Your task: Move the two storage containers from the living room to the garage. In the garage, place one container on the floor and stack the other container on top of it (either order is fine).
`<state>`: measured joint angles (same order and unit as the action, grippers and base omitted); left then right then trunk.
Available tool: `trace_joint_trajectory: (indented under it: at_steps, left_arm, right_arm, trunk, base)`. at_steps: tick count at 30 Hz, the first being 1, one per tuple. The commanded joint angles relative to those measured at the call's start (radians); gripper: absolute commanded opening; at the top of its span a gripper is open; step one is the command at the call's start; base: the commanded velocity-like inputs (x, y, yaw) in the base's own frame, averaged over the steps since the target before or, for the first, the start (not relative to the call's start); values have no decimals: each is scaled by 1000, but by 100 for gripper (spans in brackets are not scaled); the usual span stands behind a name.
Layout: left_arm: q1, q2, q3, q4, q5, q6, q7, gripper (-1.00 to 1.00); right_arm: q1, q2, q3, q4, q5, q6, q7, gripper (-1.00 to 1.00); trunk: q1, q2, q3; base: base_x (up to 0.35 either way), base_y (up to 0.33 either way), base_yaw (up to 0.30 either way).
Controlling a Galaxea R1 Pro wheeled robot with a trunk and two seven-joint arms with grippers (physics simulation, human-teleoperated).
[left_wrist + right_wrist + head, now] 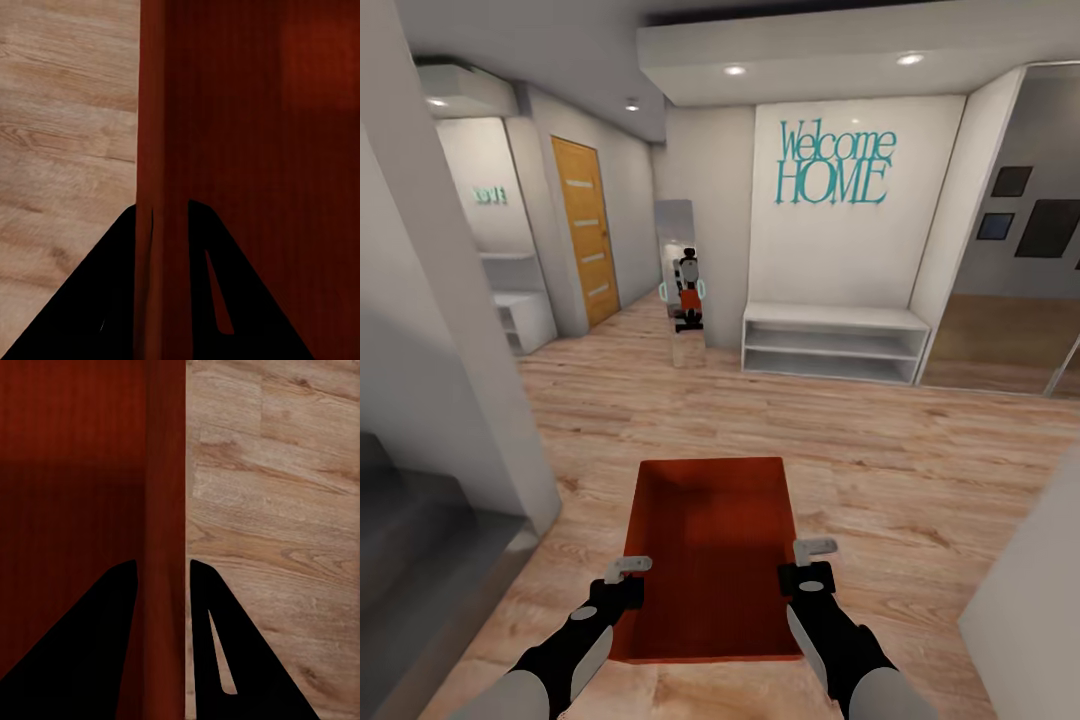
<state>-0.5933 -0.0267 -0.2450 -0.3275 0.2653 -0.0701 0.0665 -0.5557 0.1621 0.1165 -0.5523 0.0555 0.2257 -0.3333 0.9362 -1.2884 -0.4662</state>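
Our left claw (628, 572) pinches the left wall of the orange-red storage container (710, 550), one finger (97, 300) outside and one inside. Our right claw (812, 555) clamps the opposite wall the same way, its fingers (225, 652) straddling the rim. We hold the container level between our arms, above the light wood-plank floor (920, 470). Ahead stand a white shelf unit (835, 342), a "Welcome HOME" wall sign (834, 165), a leaning mirror (682, 285) and a wooden door (586, 230).

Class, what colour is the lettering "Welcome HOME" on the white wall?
Teal lettering, clearest in the head view.
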Motion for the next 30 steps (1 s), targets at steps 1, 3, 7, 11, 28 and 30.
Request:
trace_joint_trajectory:
  at_steps: [1,3,7,11,28,30]
  left_arm:
    - [0,1,-23,2,15,-4,9,-100]
    - [0,1,-23,2,15,-4,9,-100]
    - [0,1,-23,2,15,-4,9,-100]
    - [0,1,-23,2,15,-4,9,-100]
    - [0,1,-23,2,15,-2,9,-100]
    - [0,1,-23,2,15,-2,9,-100]
  right_arm:
    - [-1,-1,11,-3,7,-88,-7,-100]
    - [-1,0,11,-3,7,-88,-7,-100]
    - [-1,0,11,-3,7,-88,-7,-100]
    - [-1,0,11,-3,7,-88,-7,-100]
    - [-1,0,11,-3,7,-88,-7,-100]
    - [-1,0,11,-3,7,-88,-7,-100]
  trunk:
    - [1,-1,-1]
    - [1,-1,-1]
    - [1,-1,-1]
    - [1,-1,-1]
    - [1,-1,-1]
    - [1,-1,-1]
  base:
    - [339,0,0]
    - [339,0,0]
    - [339,0,0]
    - [339,0,0]
    - [340,0,0]
    - [340,0,0]
